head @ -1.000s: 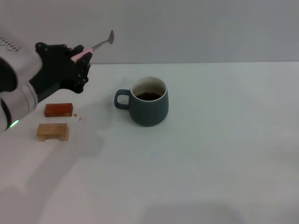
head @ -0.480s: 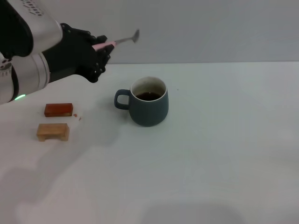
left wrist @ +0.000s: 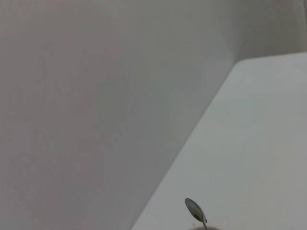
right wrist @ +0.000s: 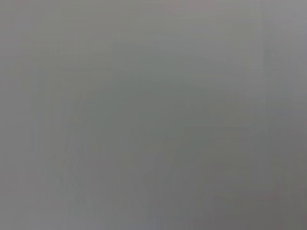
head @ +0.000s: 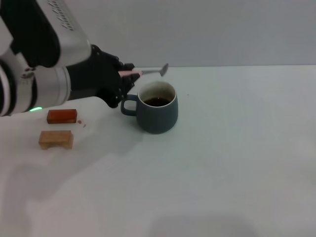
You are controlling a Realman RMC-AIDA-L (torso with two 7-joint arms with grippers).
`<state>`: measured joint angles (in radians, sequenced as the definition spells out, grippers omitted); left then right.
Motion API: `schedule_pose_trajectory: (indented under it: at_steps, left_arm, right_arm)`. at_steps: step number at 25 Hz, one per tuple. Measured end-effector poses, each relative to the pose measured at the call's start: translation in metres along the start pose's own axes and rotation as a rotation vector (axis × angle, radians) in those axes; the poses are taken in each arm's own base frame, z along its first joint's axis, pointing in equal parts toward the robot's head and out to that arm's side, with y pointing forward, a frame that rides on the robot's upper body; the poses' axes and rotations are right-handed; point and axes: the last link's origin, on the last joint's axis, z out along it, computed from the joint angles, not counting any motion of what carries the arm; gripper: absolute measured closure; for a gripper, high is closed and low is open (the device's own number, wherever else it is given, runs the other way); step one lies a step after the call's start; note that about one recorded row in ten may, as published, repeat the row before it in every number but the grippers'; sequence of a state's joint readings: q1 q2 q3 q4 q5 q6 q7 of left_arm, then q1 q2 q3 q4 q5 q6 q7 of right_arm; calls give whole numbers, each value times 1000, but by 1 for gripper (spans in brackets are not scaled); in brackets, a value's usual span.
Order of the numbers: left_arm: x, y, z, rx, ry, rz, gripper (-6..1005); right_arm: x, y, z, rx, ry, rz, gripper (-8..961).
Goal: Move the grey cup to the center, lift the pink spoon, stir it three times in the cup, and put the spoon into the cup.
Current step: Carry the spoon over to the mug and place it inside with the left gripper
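The grey cup (head: 158,109) stands upright near the middle of the white table, handle toward my left, dark liquid inside. My left gripper (head: 124,75) is shut on the pale pink handle of the pink spoon (head: 148,71). It holds the spoon nearly level, just above and behind the cup's rim, with the metal bowl pointing right over the cup's far edge. The spoon's bowl also shows in the left wrist view (left wrist: 194,210). My right gripper is out of view; the right wrist view shows only plain grey.
A reddish-brown block (head: 61,116) and a tan wooden block (head: 56,139) lie on the table at the left, under my left arm. The white table (head: 232,163) stretches to the right and front; a grey wall stands behind it.
My left gripper has carried the spoon right and down, from high at the far left to just above the cup's rim. The spoon has tipped from angled up to nearly level. The cup has not moved.
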<state>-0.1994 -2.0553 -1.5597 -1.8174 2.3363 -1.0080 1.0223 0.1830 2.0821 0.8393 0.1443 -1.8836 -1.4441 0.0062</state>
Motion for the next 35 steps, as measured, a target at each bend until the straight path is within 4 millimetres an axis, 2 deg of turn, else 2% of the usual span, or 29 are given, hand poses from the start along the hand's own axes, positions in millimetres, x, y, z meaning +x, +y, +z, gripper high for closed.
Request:
schedule_pose_trajectory:
  at_steps: [3, 8, 26, 31, 35]
  left_arm:
    - [-8, 1, 18, -44, -37, -10, 854]
    - [-18, 0, 34, -78, -76, -9, 854]
    - [-38, -17, 67, -85, -166, -13, 854]
    - [-40, -19, 78, -89, -176, -6, 849]
    - [-34, -14, 86, -108, -170, 16, 846]
  right_arm:
    - [0, 0, -1, 1, -1, 0, 954]
    - [-1, -1, -3, 6, -10, 4, 953]
    - [-3, -3, -6, 10, -25, 5, 954]
    - [-3, -3, -6, 10, -25, 4, 953]
    - [-4, -2, -4, 8, -28, 4, 954]
